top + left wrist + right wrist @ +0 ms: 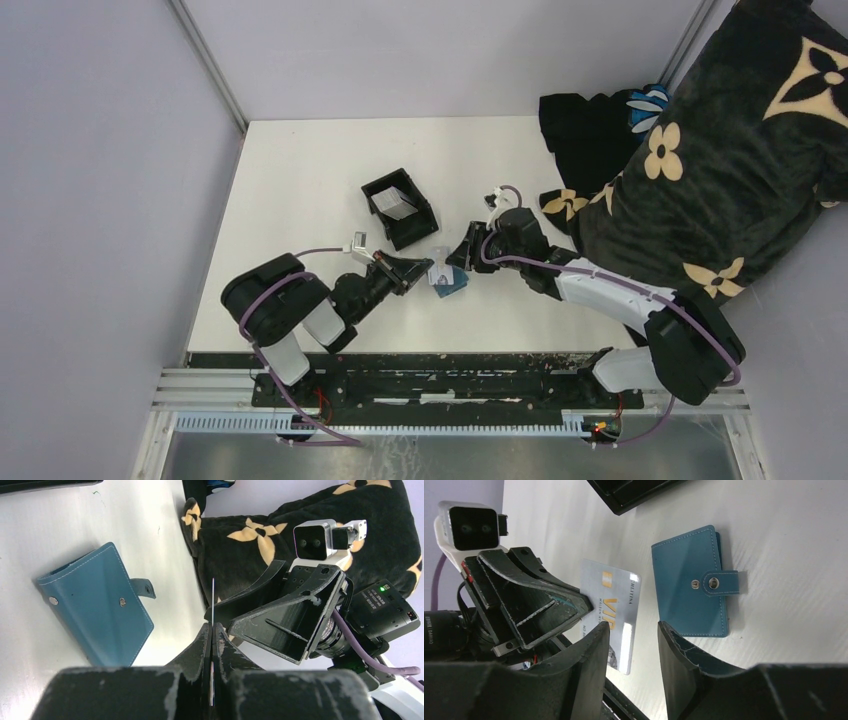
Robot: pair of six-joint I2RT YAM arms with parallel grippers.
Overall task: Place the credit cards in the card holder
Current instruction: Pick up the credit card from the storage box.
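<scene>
My left fingers (195,652) clench a credit card (616,605); my right fingers (681,652) gape beside it, perhaps for handover. The card holder (686,590) needs unsnapping next.

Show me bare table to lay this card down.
Bare: the table left of the black box, and between the wallet and near edge. Crowded: the middle, where the left fingers, right fingers, card and wallet meet; the blanket covers the right.

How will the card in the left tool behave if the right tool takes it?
The card is probably stiff: it juts straight from the left tool unsupported. Its glossy face may slip. Edge-on it looks very thin, so likely light.
</scene>
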